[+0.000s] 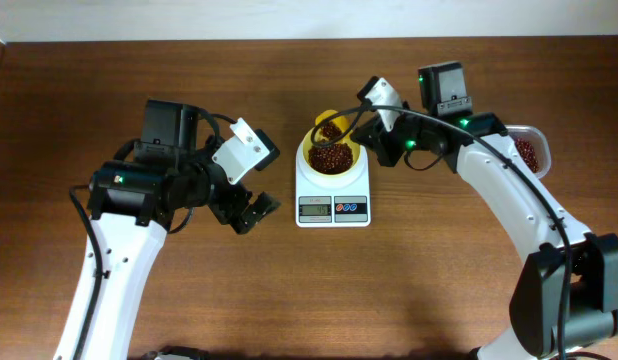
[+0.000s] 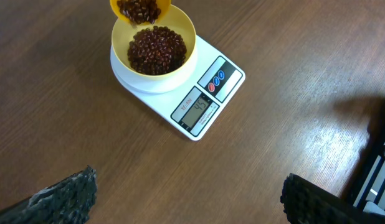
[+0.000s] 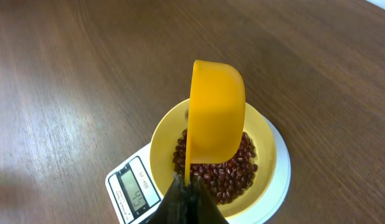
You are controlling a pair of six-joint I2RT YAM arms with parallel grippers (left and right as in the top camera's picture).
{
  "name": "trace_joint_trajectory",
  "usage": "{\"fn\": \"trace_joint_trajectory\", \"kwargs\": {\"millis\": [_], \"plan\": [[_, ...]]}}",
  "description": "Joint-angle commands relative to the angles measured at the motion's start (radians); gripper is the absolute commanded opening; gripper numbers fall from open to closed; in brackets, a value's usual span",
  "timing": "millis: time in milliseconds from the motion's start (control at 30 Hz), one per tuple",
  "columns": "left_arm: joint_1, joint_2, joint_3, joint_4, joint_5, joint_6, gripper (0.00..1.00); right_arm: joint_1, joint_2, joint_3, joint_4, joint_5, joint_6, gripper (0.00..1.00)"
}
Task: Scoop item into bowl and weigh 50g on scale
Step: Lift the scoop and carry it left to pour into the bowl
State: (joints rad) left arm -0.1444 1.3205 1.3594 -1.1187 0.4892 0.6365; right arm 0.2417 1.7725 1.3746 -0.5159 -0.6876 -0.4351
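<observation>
Fingers (image 3: pixel 180 208) of the right gripper (image 3: pixel 187 202) clamp the scoop (image 3: pixel 216 106) over the bowl (image 3: pixel 266 142); left gripper (image 2: pixel 189 202) spread, empty. Trickle beans (image 2: pixel 156 50): scale (image 2: pixel 233 71) reads perhaps 45.

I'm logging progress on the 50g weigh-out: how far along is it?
Done: the bowl sits on the scale, well filled with beans. In hand: the right fingers hold the yellow scoop tipped over the bowl, beans in it. Remaining: topping up to 50g; the display is too blurred to read surely.
</observation>
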Motion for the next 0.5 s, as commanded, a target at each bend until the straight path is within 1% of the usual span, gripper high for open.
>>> {"fn": "trace_joint_trajectory", "kwargs": {"millis": [0,100,467], "plan": [[0.003,0.005,-0.003,-0.002,0.000,0.016,0.99,0.008,-0.026,0.019,0.005,0.020,-0.041,0.04],[0.003,0.005,-0.003,-0.002,0.000,0.016,0.99,0.008,-0.026,0.019,0.005,0.021,-0.086,0.04],[0.003,0.005,-0.003,-0.002,0.000,0.016,0.99,0.008,-0.026,0.019,0.006,0.038,-0.085,0.04]]}}
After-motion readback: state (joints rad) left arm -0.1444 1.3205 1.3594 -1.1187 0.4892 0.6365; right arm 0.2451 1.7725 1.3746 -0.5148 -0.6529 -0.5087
